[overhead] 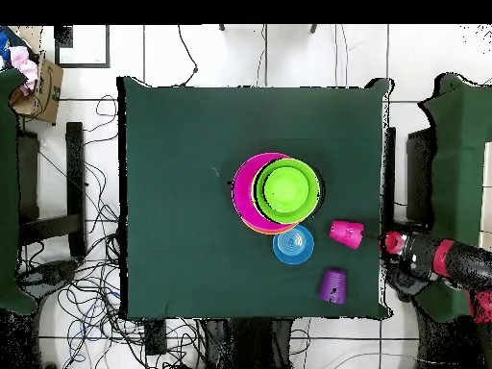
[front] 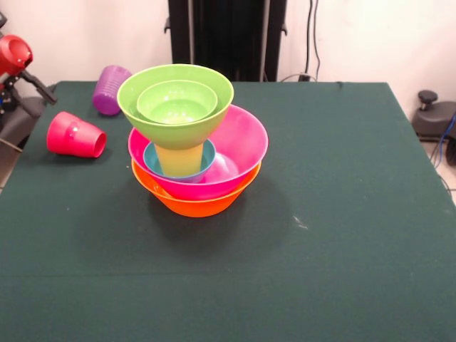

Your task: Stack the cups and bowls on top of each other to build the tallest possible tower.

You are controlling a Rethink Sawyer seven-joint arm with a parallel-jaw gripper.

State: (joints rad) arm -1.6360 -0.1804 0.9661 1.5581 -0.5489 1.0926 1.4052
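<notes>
The tower (front: 192, 142) stands mid-table. The orange bowl (front: 196, 203) is at the bottom with the pink bowl (front: 246, 142) in it. A blue bowl (front: 153, 160) inside the pink one holds the yellow cup (front: 178, 158). The medium green bowl (front: 139, 103) rests on the cup with the small green bowl (front: 177, 101) inside. The red cup (front: 75, 135) and the purple cup (front: 110, 89) lie on their sides to the left. In the overhead view a blue bowl (overhead: 293, 245) sits beside the tower (overhead: 274, 192). My gripper (overhead: 392, 242) hangs off the table's edge near the red cup (overhead: 346, 233).
The red and black arm (front: 14, 53) shows at the upper left, off the green table (front: 342, 214). A dark device (front: 434, 117) sits past the right edge. Cables and side tables (overhead: 19, 192) surround the table.
</notes>
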